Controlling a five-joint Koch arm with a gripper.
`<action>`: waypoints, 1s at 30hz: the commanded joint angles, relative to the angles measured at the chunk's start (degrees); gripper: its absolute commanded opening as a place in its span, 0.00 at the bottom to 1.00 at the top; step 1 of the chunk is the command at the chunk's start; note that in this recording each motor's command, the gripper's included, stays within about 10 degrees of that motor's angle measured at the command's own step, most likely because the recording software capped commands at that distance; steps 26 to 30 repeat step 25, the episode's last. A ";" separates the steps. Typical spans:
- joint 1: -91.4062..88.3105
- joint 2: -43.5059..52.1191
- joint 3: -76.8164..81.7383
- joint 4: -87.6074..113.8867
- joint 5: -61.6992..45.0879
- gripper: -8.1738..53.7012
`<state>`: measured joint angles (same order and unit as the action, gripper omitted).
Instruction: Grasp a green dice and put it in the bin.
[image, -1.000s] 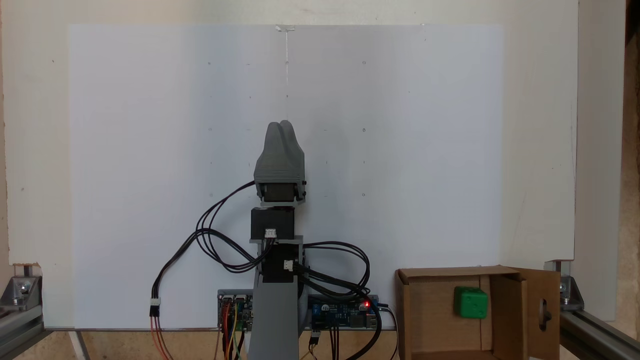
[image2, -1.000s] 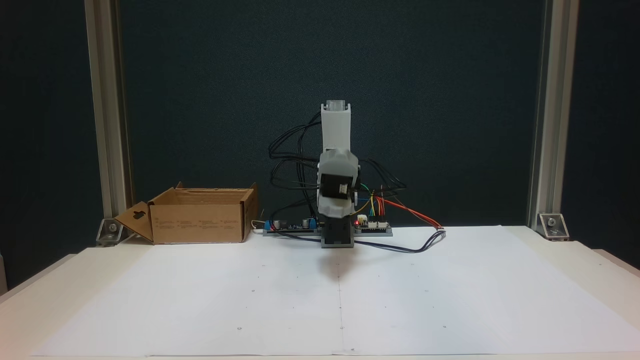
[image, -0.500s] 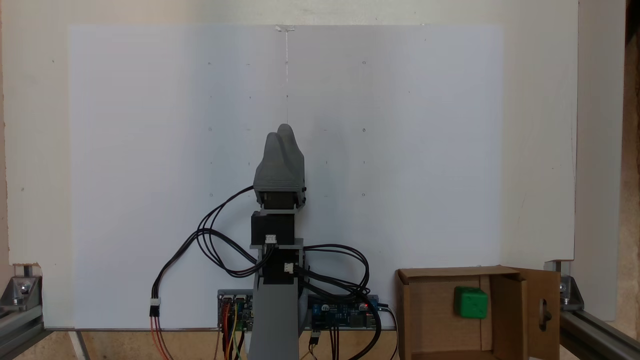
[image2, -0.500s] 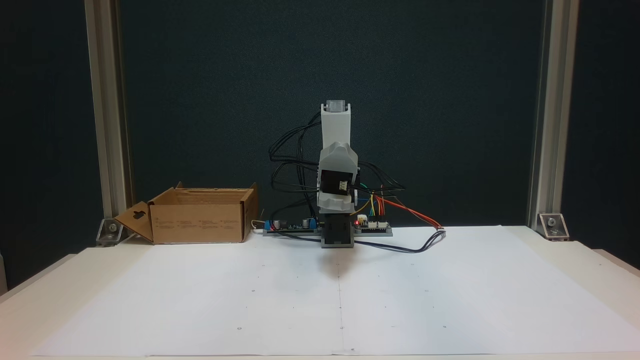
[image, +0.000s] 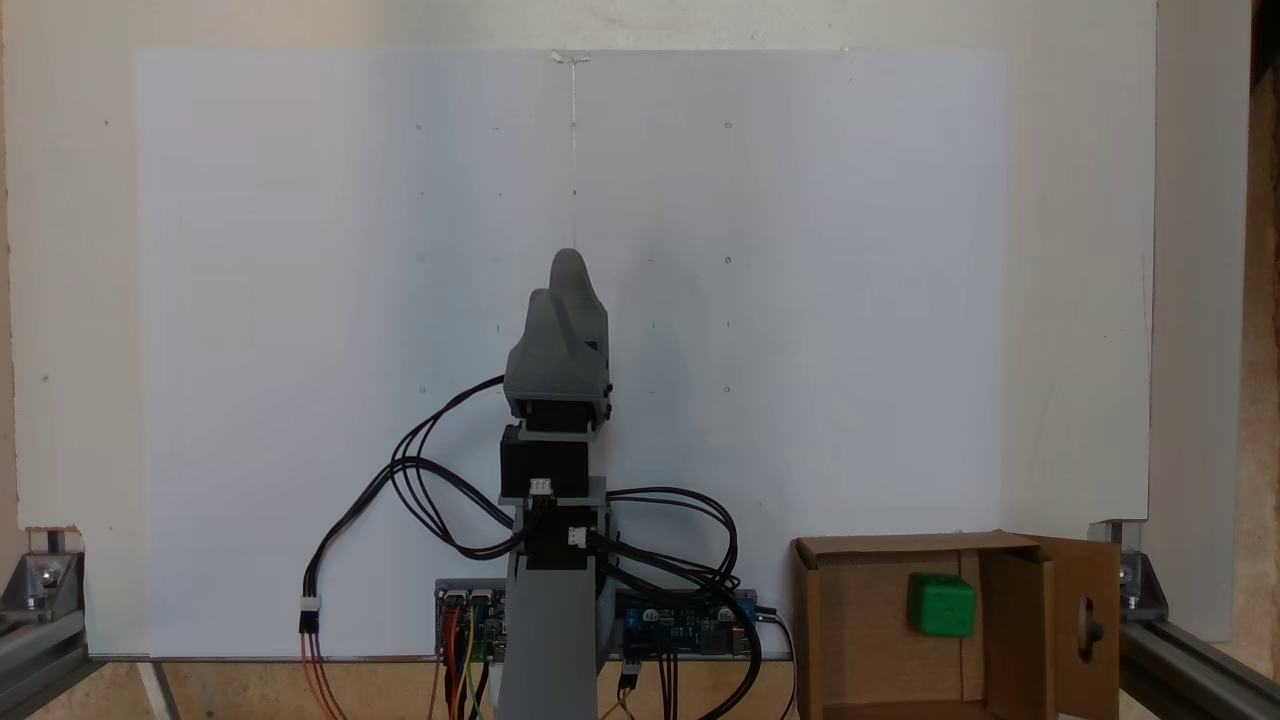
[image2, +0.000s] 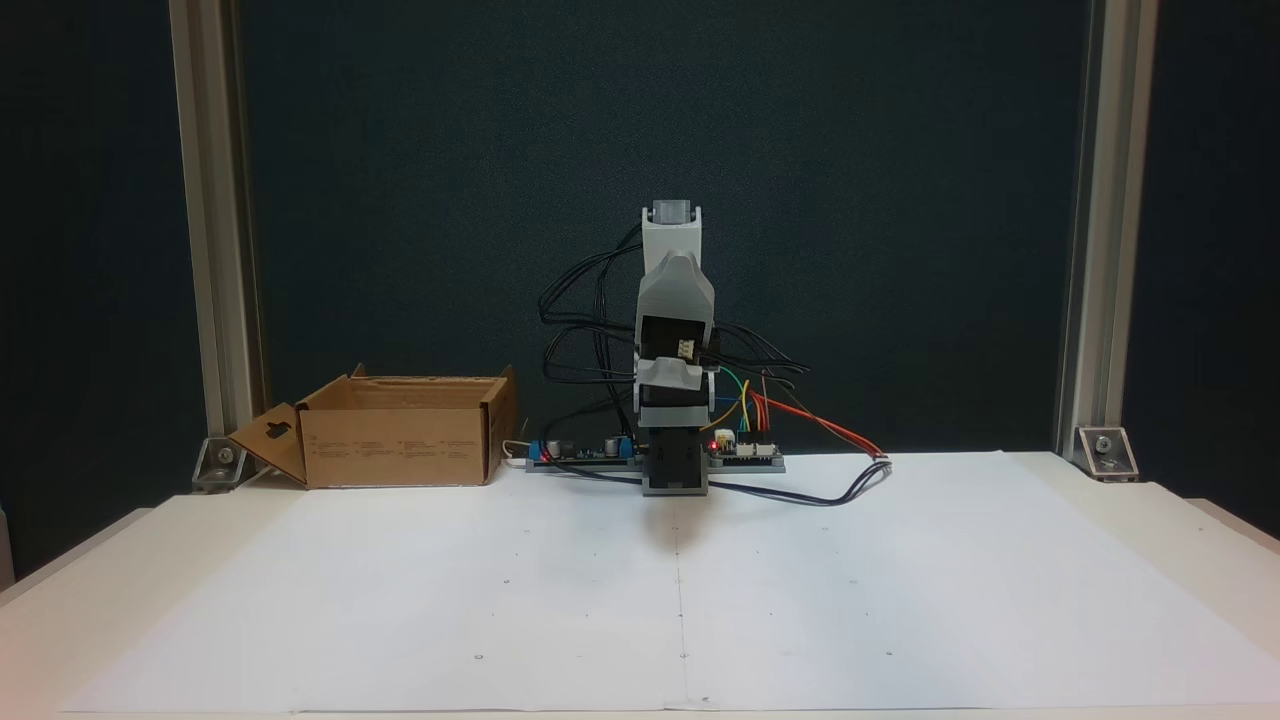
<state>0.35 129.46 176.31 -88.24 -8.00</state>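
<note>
Folding back toward its base, the gripper (image: 560, 272) looks closed and empty, green dice (image: 941, 605) already in the bin (image: 812, 620); little risk beyond snagging cables (image: 430, 480).

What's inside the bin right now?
The green dice lies on the floor of the bin. The rest of its floor is in plain view.

Bin (image2: 395, 432) at table's back left, flaps up. Arm folded upright at centre, gripper (image2: 676, 375) pointing forward, jaw state indiscernible.
</note>
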 joint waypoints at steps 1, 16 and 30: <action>0.70 6.33 2.81 -3.78 1.49 0.85; 0.26 6.15 2.81 -3.52 1.67 0.85; 0.26 6.06 2.81 -3.34 1.67 0.85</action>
